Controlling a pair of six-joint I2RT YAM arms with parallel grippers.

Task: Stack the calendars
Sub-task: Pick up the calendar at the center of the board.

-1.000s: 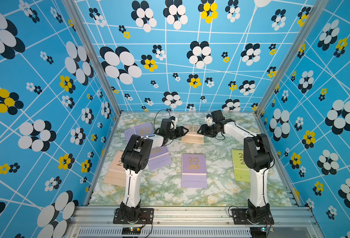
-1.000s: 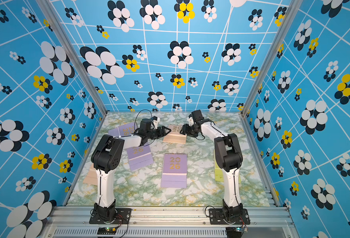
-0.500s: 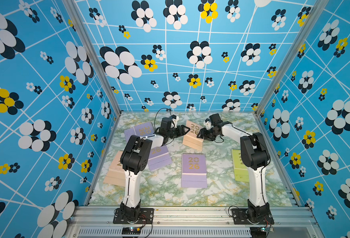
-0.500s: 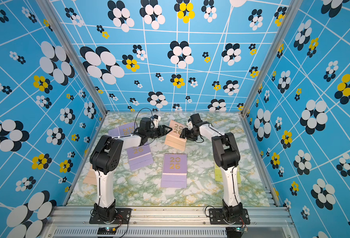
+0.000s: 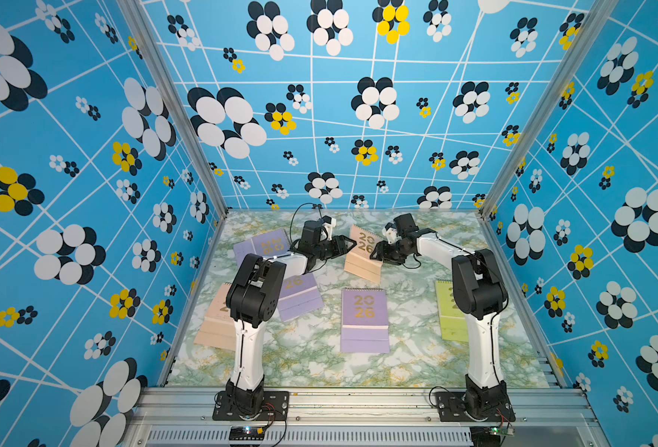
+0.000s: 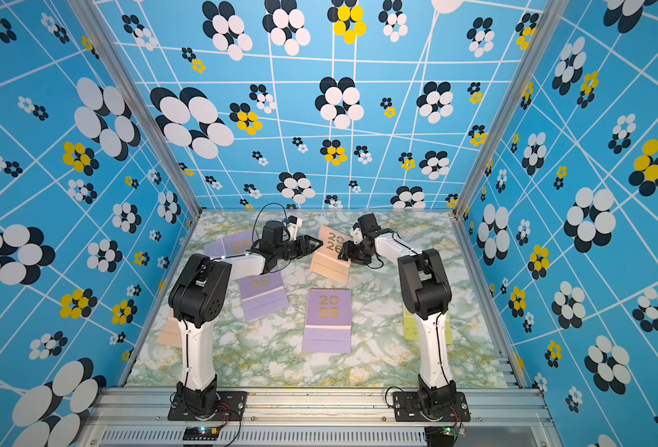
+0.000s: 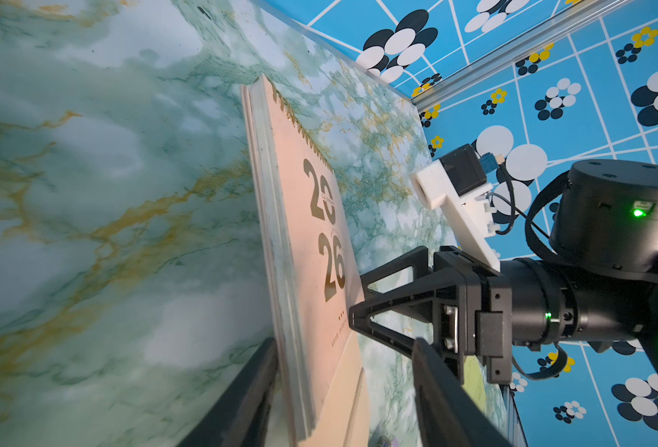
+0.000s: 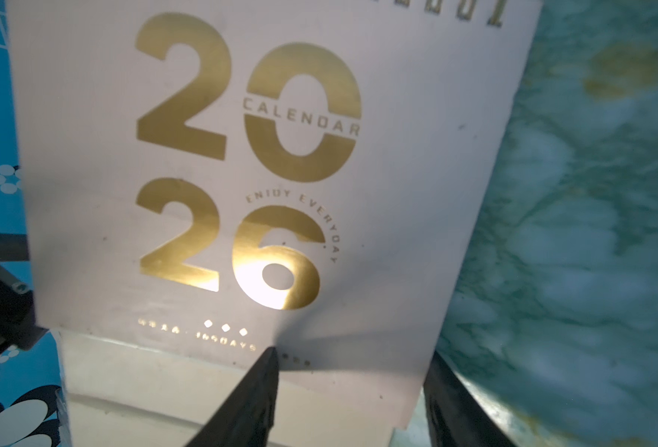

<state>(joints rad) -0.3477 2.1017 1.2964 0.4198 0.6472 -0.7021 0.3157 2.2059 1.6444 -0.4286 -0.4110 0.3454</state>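
So the peach calendar point(image 5: 365, 244) is found up at about 12 o'clock on the table point(image 5: 311, 360), tilted up off the marble with its coil edge highest and the gold 20 26 cover turned toward the front. Its 3 o'clock edge looks to be pinched by the right gripper point(image 5: 375, 252). In the right wrist view one finger point(image 8: 257, 391) is laid on the cover and the other is tucked past the edge. The left gripper point(image 5: 348, 247) is set at the 9 o'clock side with its jaws spread astride the lower corner. A gap is seen on the cover side in the left wrist view, so nothing is clamped there. The other calendars are laid flat and unstacked: lavender calendars point(image 5: 364, 313) at the centre and around 10 o'clock, a second peach calendar point(image 5: 213, 321) at 8 o'clock, and a yellow-green calendar point(image 5: 445, 309) at 3 o'clock, partly hidden by the arms. Handling-wise, light and fairly stiff card is to be expected. The glossy cover is likely slick, though, and the fold-out stand flap and loose pages can be expected to splay. A hold is probably best taken across the full thickness at a side edge, near the middle, well clear of the coil, which could get snagged or bent.
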